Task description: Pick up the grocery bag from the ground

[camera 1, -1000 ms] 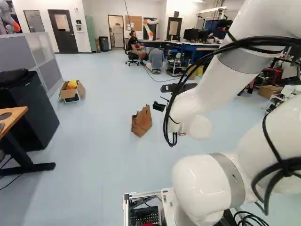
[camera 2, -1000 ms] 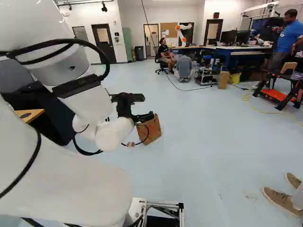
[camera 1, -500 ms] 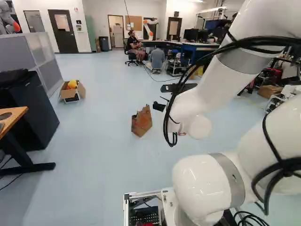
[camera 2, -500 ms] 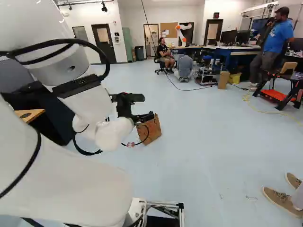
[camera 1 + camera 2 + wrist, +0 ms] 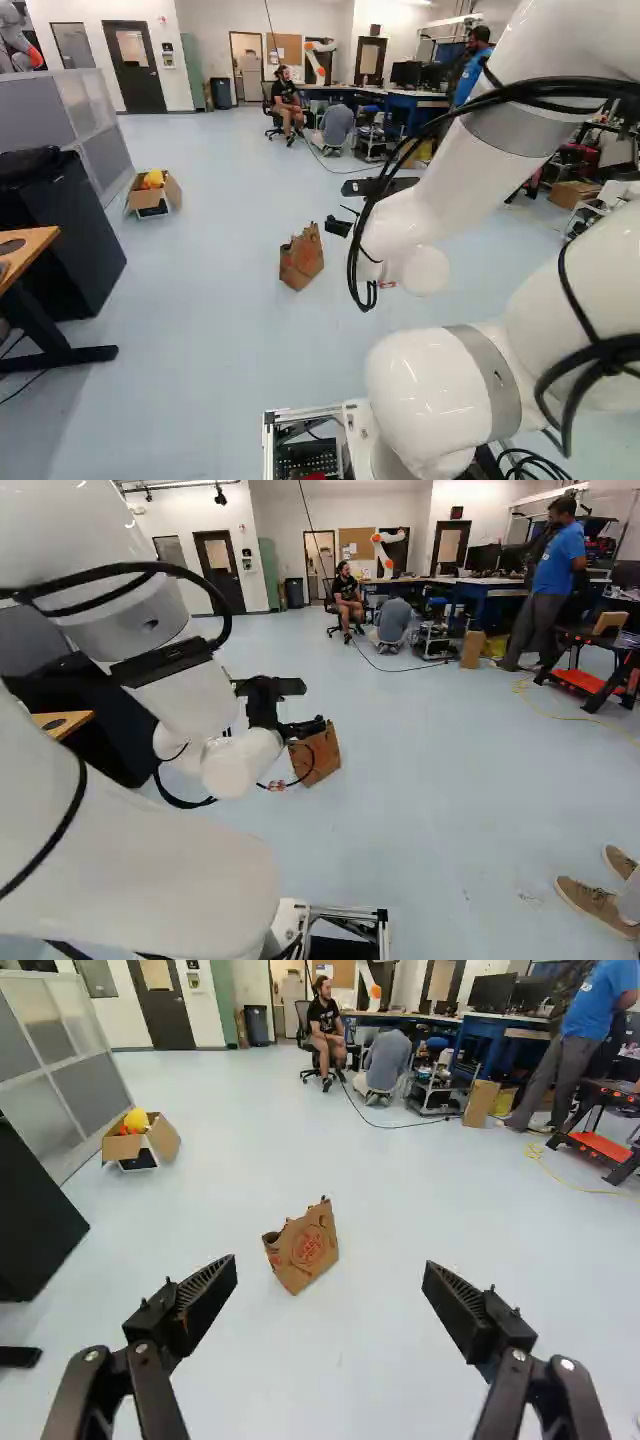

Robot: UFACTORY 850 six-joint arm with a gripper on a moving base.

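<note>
My pincer (image 5: 330, 1263) is standing spread, the grocery bag (image 5: 307, 1250) is sitting on the floor (image 5: 335, 1360) well ahead, and I'm planning to straddle its upper edge squarely before closing.

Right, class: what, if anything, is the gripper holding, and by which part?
Nothing is held: the gripper is open, and the paper bag rests on the floor ahead of it.
</note>
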